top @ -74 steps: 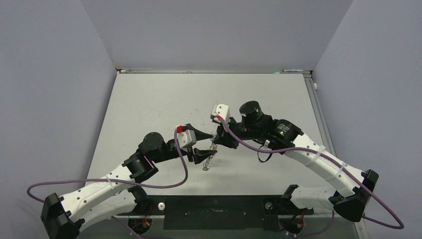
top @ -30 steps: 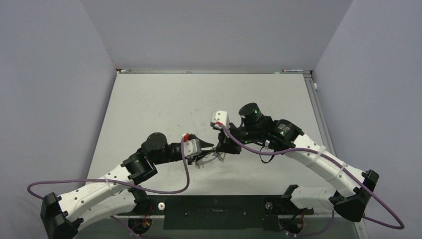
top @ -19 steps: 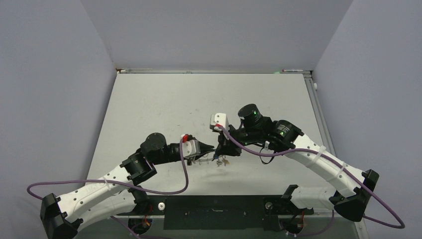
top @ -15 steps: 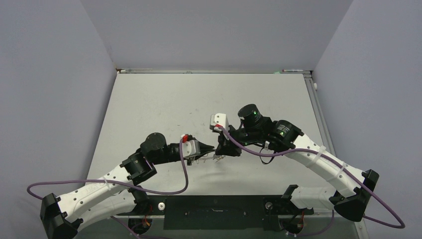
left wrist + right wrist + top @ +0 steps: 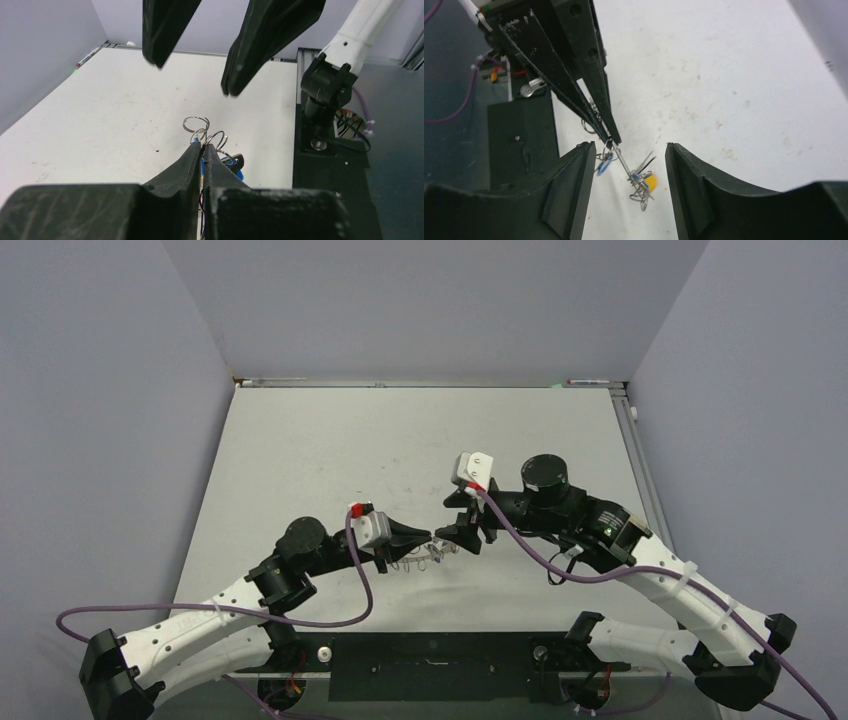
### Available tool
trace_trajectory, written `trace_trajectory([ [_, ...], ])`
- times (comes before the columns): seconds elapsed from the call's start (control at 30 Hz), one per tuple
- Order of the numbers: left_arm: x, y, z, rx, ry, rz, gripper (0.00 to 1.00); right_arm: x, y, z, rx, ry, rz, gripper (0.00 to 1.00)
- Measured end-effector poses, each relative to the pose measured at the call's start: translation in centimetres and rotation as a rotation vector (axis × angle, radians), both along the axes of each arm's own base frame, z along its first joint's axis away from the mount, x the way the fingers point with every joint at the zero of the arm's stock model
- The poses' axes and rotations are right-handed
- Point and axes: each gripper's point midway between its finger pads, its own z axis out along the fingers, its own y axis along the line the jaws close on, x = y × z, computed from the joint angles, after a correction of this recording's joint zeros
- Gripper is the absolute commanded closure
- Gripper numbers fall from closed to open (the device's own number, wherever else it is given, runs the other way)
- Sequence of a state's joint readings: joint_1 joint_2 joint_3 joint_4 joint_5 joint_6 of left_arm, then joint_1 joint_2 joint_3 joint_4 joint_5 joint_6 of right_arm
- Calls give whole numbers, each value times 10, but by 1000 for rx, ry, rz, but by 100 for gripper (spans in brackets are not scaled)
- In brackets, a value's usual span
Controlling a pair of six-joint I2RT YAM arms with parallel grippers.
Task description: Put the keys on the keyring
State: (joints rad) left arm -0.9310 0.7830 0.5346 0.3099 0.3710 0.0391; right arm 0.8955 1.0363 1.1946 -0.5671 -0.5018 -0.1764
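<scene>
the left claw (image 5: pixel 425 537) comes in from the left side of the keyring (image 5: pixel 196 121). its two fingers are pressed together on the thin wire, so the keyring is pinched at the tips and seems to hang well above the table (image 5: pixel 300 440) rather than lie on it. below the keyring dangle the keys (image 5: pixel 640 176): a blue-tagged key (image 5: pixel 605 163) close beside the pinch point, and a yellow-tagged key (image 5: pixel 650 182) lower down among a tangle of small loops. whether each is truly threaded on the keyring or only caught in it is too fine to tell. just past the keyring, on its right side, the right claw (image 5: pixel 445 520) has its fingers spread wide and holds nothing, with one finger to each side of the keyring in its own wrist view. i judge the step in hand to be a mid-air handover or regrasp, one arm steadying the keyring while the other lines up. the next move calls for the right claw to ease in and close on one key or a free stretch of the keyring without knocking the bundle, as a small sideways miss would likely set it swinging.
</scene>
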Motion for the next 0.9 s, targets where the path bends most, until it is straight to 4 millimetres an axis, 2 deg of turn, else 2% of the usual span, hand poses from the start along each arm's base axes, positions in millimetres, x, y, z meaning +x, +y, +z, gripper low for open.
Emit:
trace_trajectory([
  [0.17, 1, 0, 7, -103, 63, 20, 100, 3, -14, 37, 146, -111, -74, 48],
  [0.27, 3, 1, 16, -174, 96, 40, 100, 1, -17, 49, 201, -138, -82, 51],
  [0.37, 6, 3, 30, -245, 121, 56, 100, -1, -17, 50, 231, -138, -81, 54],
  [0.47, 9, 6, 47, -329, 156, 77, 100, -4, -15, 43, 243, -125, -67, 55],
  [0.63, 14, 6, 59, -418, 238, 90, 100, -8, -14, 33, 265, -115, -53, 60],
  [0.9, 13, 8, 70, -569, 339, 58, 100, -11, -10, 48, 336, -142, -27, 66],
])
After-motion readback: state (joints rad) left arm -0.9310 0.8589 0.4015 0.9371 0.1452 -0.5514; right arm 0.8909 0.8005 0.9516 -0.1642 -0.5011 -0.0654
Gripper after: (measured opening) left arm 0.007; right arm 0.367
